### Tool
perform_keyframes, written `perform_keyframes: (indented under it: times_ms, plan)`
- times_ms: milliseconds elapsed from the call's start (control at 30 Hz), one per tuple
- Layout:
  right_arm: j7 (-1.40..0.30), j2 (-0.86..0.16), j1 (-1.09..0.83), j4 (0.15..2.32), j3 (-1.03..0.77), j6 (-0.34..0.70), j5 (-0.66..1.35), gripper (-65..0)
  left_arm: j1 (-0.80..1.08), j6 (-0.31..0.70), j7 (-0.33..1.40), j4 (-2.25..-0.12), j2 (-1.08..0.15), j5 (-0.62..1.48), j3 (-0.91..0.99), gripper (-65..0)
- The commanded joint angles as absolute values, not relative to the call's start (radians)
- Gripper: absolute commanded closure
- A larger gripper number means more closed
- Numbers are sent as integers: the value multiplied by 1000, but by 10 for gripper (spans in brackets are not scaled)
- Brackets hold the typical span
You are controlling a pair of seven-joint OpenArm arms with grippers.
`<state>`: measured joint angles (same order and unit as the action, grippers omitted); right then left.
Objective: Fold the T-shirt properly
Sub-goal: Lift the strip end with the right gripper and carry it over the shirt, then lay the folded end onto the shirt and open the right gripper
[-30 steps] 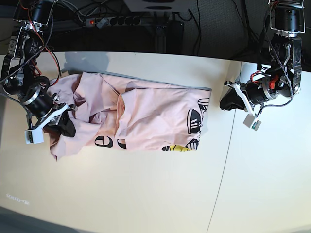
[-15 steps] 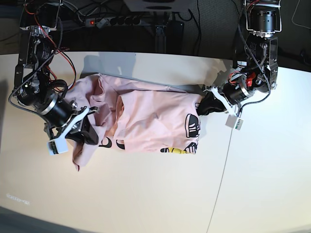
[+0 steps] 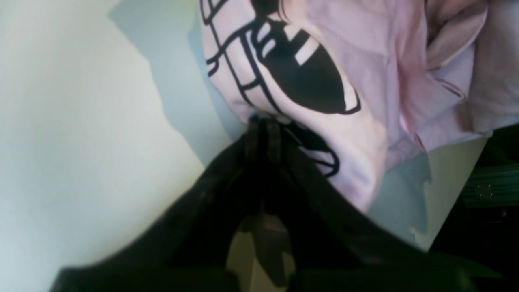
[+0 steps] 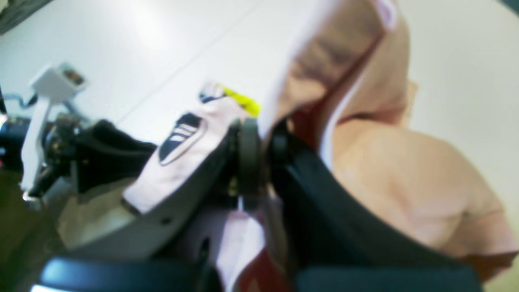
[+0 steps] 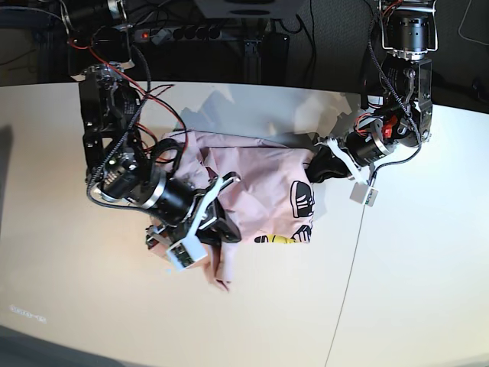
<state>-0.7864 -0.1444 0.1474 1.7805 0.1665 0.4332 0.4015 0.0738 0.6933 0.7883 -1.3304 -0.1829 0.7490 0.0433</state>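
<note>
The pale pink T-shirt (image 5: 260,180) lies bunched in the middle of the white table (image 5: 92,306), with black shoe prints and a yellow patch showing at its right end. My right gripper (image 5: 221,228) is shut on a fold of it and holds that fold over the shirt's middle. The right wrist view shows the jaws (image 4: 259,136) pinching pink cloth (image 4: 385,162). My left gripper (image 5: 317,167) is shut on the shirt's right edge. The left wrist view shows its fingertips (image 3: 263,121) closed on the printed cloth (image 3: 308,73).
A power strip (image 5: 183,32) and cables lie behind the table's back edge. A seam (image 5: 348,283) runs down the table on the right. My left gripper also shows in the right wrist view (image 4: 101,142), close by.
My right gripper has carried the shirt's left part to the right, onto the middle, bunching the cloth. My left gripper has moved in and stays on the right edge.
</note>
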Motion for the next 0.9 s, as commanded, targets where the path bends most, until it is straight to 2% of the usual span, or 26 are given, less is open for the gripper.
perform_keyframes:
  times_ms: [0,233,433,667,867]
  plan:
    - [-753,-121,170,1786,187,403,389,0,81,698,850,-1326,-183,714,38,-13]
    - [-714,-15,179,1658,320,403,187,0,81,698,874,-1326,-183,756,38,-13]
    - [-715,27,225,1572,381,395,54,0,82,698,911,-1326,-183,773,39,-13]
    - [-715,87,252,1497,422,395,33,0,81,698,951,-1326,-184,837,39,-13]
    - [-715,112,255,1496,425,352,4,0,81,698,1012,-1327,-187,933,39,-13]
